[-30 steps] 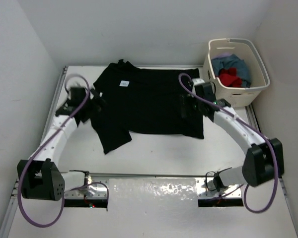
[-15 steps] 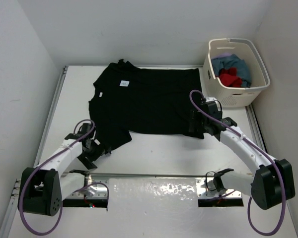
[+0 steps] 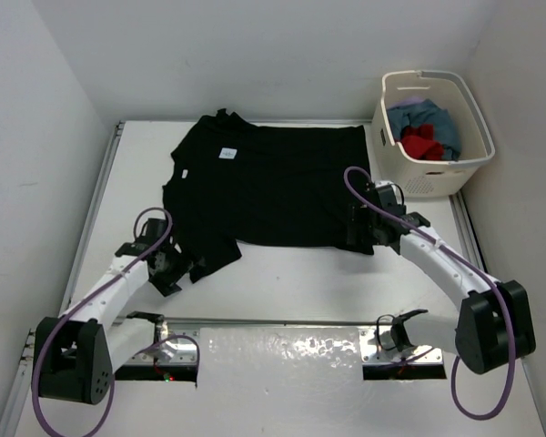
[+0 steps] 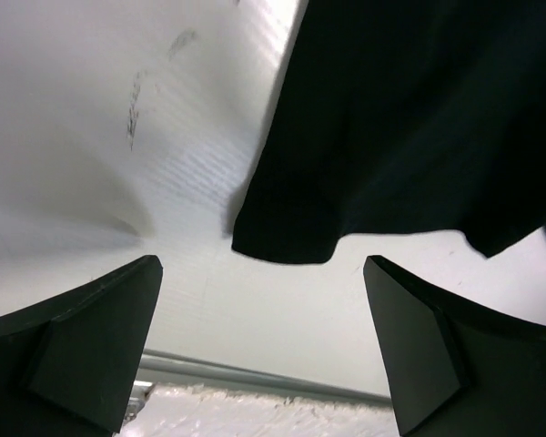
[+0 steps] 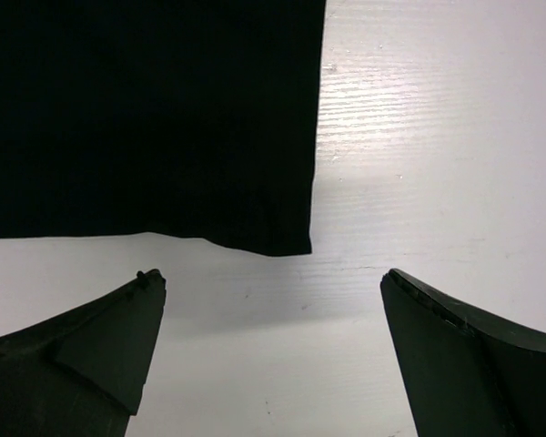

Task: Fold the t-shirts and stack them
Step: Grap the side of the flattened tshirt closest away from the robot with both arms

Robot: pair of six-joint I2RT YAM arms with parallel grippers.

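Observation:
A black t-shirt lies spread flat on the white table, collar to the left and hem to the right. My left gripper is open, low over the table just short of the near sleeve's end; nothing is between its fingers. My right gripper is open at the hem's near corner, with bare table between its fingers. Teal-blue and red t-shirts lie bunched in the basket, with a bit of lavender cloth behind them.
The cream laundry basket stands at the table's back right corner, just right of the shirt's hem. White walls close in the left, back and right. A metal rail runs along the near edge between the arm bases.
The left arm swung from beside the collar back to the near sleeve. The right arm drew back along the hem to its near corner. The shirt has not moved.

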